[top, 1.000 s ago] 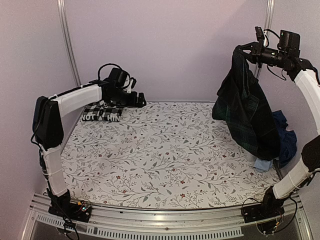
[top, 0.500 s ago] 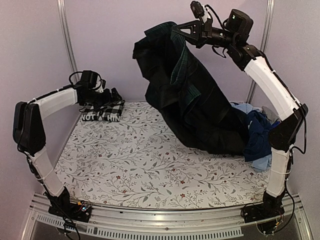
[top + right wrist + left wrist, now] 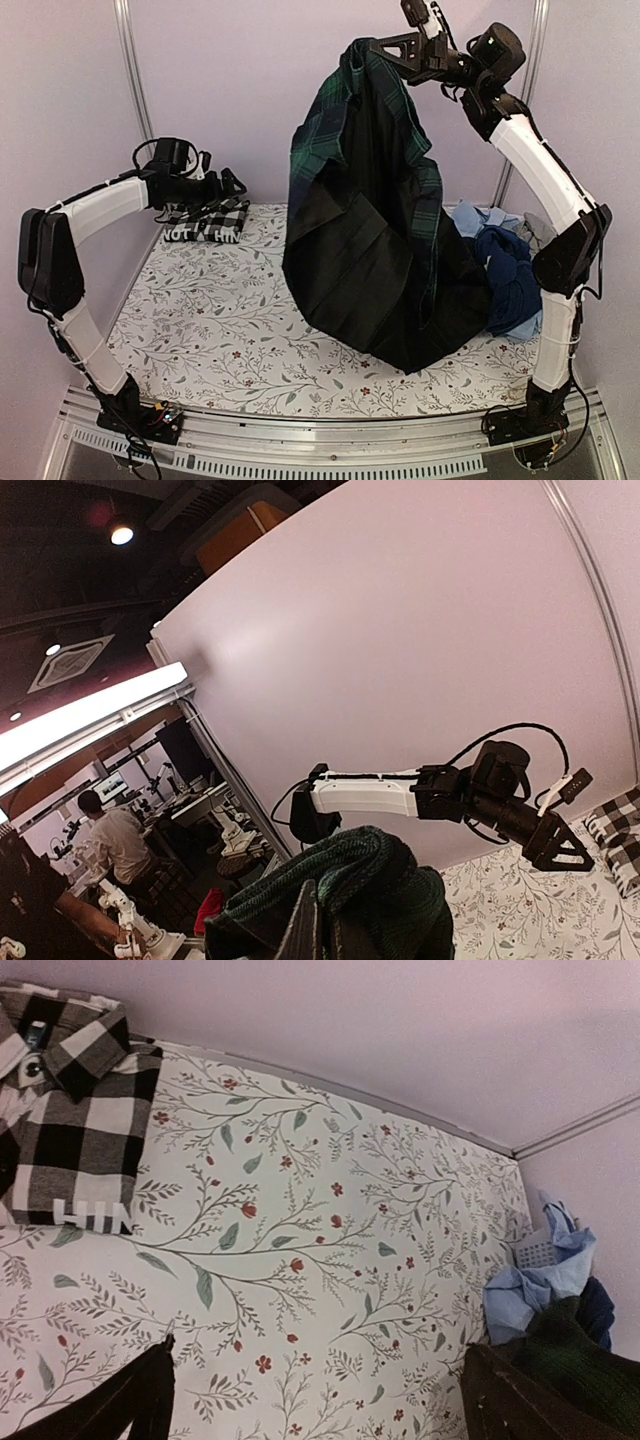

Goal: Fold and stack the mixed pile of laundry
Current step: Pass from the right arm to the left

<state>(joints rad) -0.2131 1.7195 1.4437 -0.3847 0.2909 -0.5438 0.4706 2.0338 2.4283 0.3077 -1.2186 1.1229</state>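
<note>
Green and navy plaid cloth (image 3: pixel 370 250) hangs in the air over the middle of the table. It is the biggest piece of the laundry. Its top end is pinched in the right gripper (image 3: pixel 383 47), which is held high up at 12 o'clock, and the jaws are squeezed tight on it. From there the cloth drops wide and loose toward 6 o'clock. Its low end comes down to the flowery table cover (image 3: pixel 220 320) at about 5 o'clock. In the right wrist view a lump of the same green cloth sits bunched right at the gripper's tips. The other clothes wait in a heap at 3 o'clock on the table: a navy piece (image 3: pixel 510 275) in front, a light blue piece (image 3: pixel 475 218) behind it and a grey piece (image 3: pixel 540 228) at the far side. The hanging cloth hides part of this heap. Over at 10 o'clock lies the black-and-white checked shirt (image 3: pixel 205 222), folded flat. The left gripper (image 3: pixel 232 185) floats just above it with its jaws spread as wide as they go, and it holds nothing. In the left wrist view its two dark fingers (image 3: pixel 130 1400) stand far apart at 6 o'clock, and the shirt lies at 10 o'clock.
</note>
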